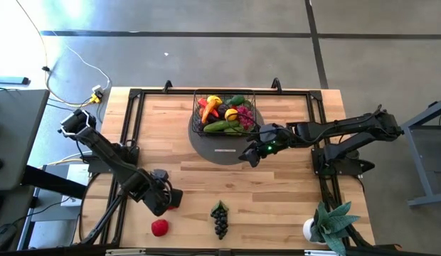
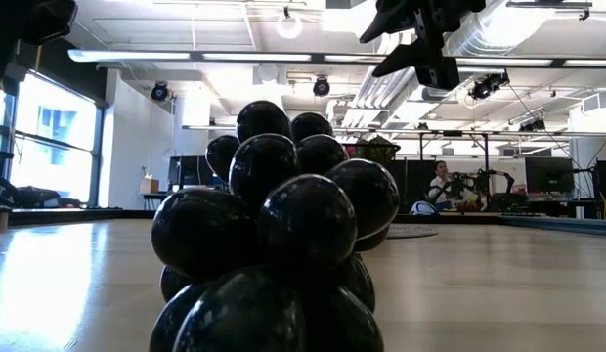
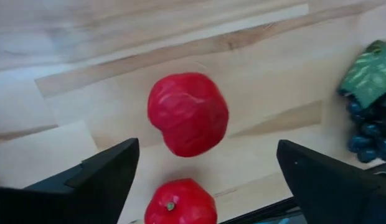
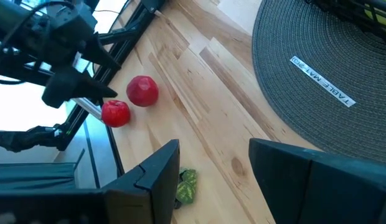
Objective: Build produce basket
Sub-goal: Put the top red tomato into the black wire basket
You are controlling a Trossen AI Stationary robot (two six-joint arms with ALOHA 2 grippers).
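Wooden table [image 1: 291, 185] under both arms, workshop room behind. Left gripper [image 1: 167, 199] is low over the near-left part of the table, jaws spread wide, clamping nothing. A red tomato [image 3: 180, 202] sits on the table below its open fingertips, not yet between them. A second red fruit [image 3: 188, 114] lies just beyond on the bare wood, toward the near edge, apart from the tomato. Both are roundish, no long axis to line up on. Dark grapes [image 1: 220, 217] lie to the right of that along the near edge. The basket [image 1: 195, 117] sits far and to the right of this gripper, on the grey round mat [image 1: 206, 149], already holding peppers and a cucumber. Right gripper [image 1: 252, 153] hovers over the mat's near-right edge, jaws partly apart, empty, well apart from the red pieces. Judgement: left arm is clearly nearer the tomato; the carry runs far-right to the basket.
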